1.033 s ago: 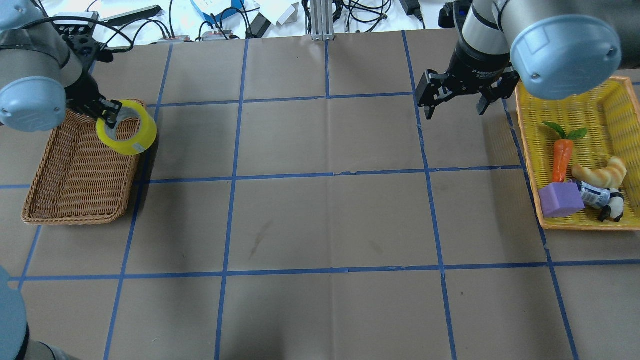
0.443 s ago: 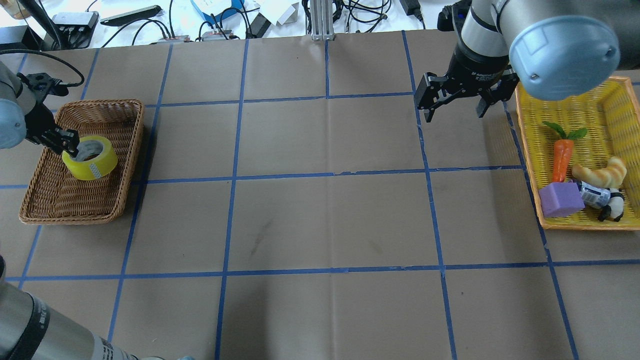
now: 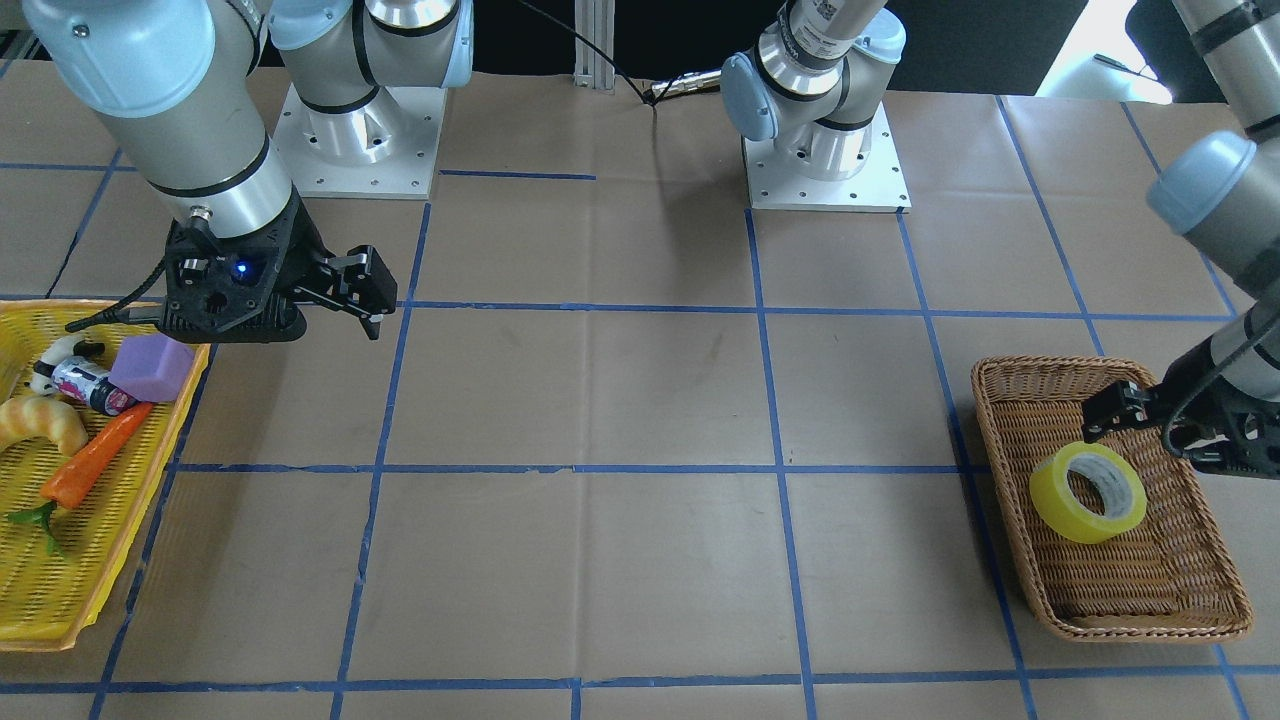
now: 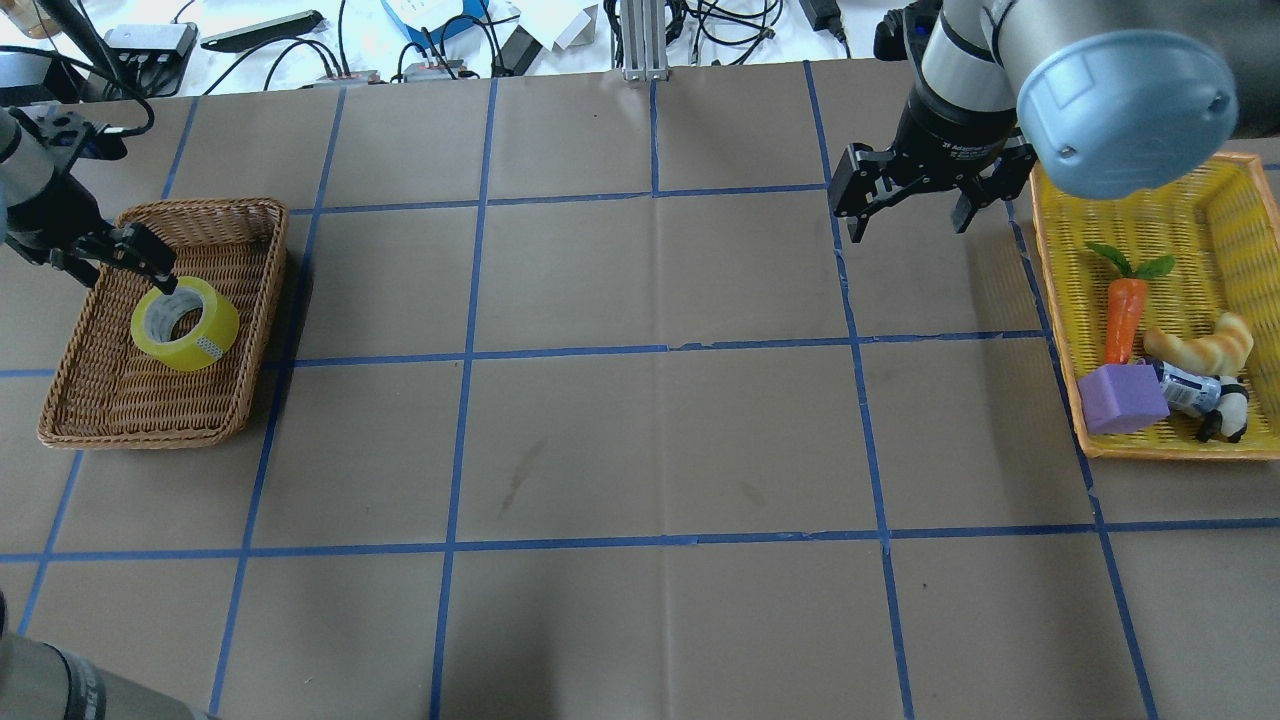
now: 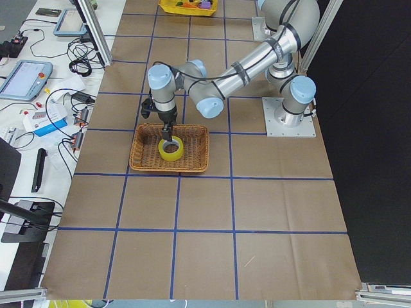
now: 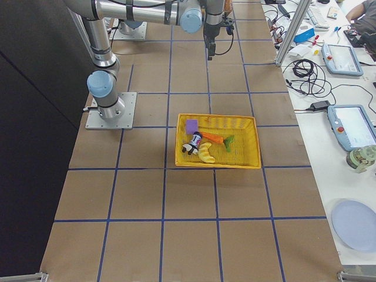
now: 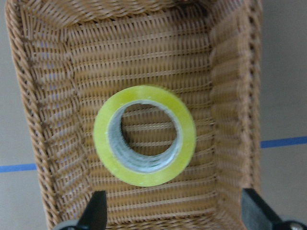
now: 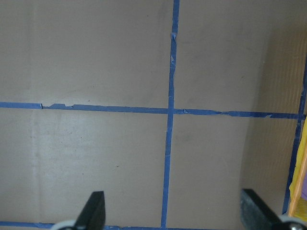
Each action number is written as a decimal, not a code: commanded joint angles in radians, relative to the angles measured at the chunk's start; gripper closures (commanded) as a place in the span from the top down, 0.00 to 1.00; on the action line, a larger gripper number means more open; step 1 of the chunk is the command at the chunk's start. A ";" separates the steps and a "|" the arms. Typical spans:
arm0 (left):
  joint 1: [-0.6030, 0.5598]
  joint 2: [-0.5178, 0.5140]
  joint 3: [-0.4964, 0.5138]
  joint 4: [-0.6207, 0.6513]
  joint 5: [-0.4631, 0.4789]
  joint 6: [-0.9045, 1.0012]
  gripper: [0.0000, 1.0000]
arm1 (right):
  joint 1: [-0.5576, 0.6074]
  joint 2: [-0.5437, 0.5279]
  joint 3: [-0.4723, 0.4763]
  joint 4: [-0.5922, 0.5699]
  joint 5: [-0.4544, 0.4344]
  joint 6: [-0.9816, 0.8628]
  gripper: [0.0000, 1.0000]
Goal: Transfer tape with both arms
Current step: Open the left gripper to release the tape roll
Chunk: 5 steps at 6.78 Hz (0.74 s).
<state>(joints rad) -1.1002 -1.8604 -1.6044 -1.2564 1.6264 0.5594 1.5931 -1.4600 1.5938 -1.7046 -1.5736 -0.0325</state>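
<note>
The yellow tape point(image 4: 185, 323) lies flat in the brown wicker basket point(image 4: 255, 215) at the table's left. It also shows in the front view point(image 3: 1088, 492), the left side view point(image 5: 170, 149) and the left wrist view point(image 7: 144, 142). My left gripper point(image 4: 128, 262) is open and empty just above the tape's far side. In the left wrist view point(image 7: 175, 215) its fingertips stand wide apart, clear of the roll. My right gripper point(image 4: 912, 212) is open and empty above the table, beside the yellow tray point(image 4: 1060, 300). The right wrist view point(image 8: 172, 215) shows brown paper with blue tape lines under it, and the tray's edge at the right.
The yellow tray holds a carrot point(image 4: 1123, 318), a croissant point(image 4: 1203, 345), a purple block point(image 4: 1122, 398) and a small can point(image 4: 1190, 388). Cables and devices lie beyond the table's far edge point(image 4: 420, 40). Blue tape lines mark a grid on the brown paper.
My left gripper carried the tape from over the basket's far right corner down into the basket, let it go and drew back. The right arm has barely moved.
</note>
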 commanded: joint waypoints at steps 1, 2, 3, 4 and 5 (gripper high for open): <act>-0.192 0.178 0.064 -0.221 -0.039 -0.197 1.00 | -0.001 -0.011 -0.006 -0.001 -0.003 0.003 1.00; -0.289 0.220 0.082 -0.285 -0.039 -0.407 1.00 | -0.002 -0.013 -0.003 0.002 0.000 -0.007 1.00; -0.404 0.259 0.074 -0.296 -0.037 -0.523 1.00 | -0.001 -0.013 -0.003 0.003 0.000 -0.001 1.00; -0.499 0.253 0.084 -0.294 -0.040 -0.567 1.00 | -0.004 -0.011 0.000 0.005 -0.002 -0.006 1.00; -0.518 0.250 0.080 -0.296 -0.040 -0.570 1.00 | -0.002 -0.011 0.000 0.005 0.000 -0.006 1.00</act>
<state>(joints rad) -1.5611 -1.6124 -1.5247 -1.5477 1.5870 0.0230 1.5906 -1.4715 1.5928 -1.7004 -1.5747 -0.0372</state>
